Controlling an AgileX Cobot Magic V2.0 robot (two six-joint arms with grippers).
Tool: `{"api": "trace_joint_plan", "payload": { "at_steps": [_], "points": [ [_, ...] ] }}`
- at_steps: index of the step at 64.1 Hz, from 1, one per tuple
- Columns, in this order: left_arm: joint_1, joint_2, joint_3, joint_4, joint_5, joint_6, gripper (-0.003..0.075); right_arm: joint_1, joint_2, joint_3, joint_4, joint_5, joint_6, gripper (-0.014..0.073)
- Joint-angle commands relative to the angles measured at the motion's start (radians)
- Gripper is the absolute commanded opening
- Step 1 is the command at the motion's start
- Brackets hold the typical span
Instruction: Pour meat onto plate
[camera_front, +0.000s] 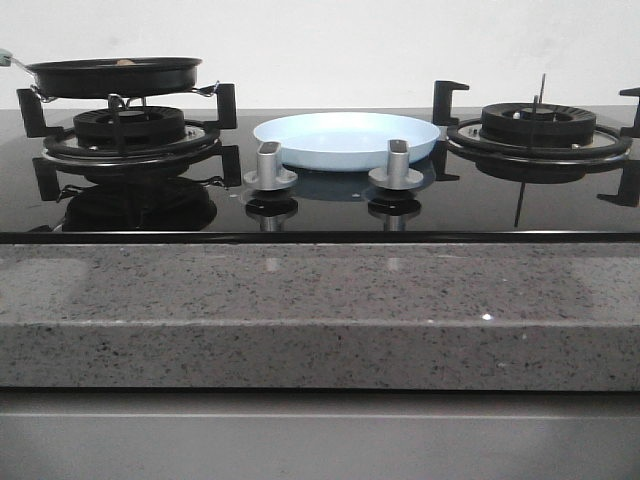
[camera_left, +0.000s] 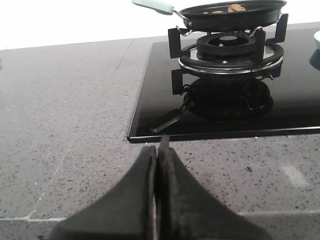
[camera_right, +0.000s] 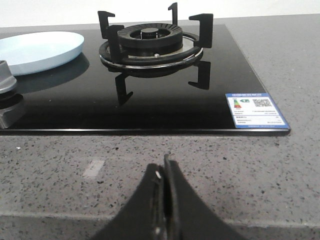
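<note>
Matte black tapered jaws (both wrists), worn edges.

I am facing a kitchen. A black glass hob (camera_front: 330, 215) is set into a speckled grey stone bench (camera_front: 320, 300), with a cast-iron gas burner (camera_front: 130, 125) at its left end, another (camera_front: 538, 122) at its right end, and two metal control knobs (camera_front: 270, 165) near its front edge. A frying pan (camera_front: 115, 75) sits on the left burner.

meat (camera_left: 226, 8) in pan (camera_left: 231, 16), jaws closed
</note>
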Motion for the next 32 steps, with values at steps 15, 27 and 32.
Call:
{"api": "trace_joint_plan", "payload": {
  "at_steps": [15,27,32],
  "points": [
    [0.001,-0.016,0.006,-0.008,-0.249,-0.001,-0.0020,-0.001,-0.016,-0.006,-0.009,-0.095,0.000,-0.0060],
    [0.001,-0.008,-0.081,-0.049,-0.194,-0.011,-0.0020,-0.001,-0.016,-0.085,-0.009,-0.062,0.000,-0.0060],
    [0.001,0.023,-0.170,-0.049,-0.117,-0.011,-0.0020,-0.001,-0.012,-0.139,-0.009,-0.038,0.000,-0.0060]
  ]
}}
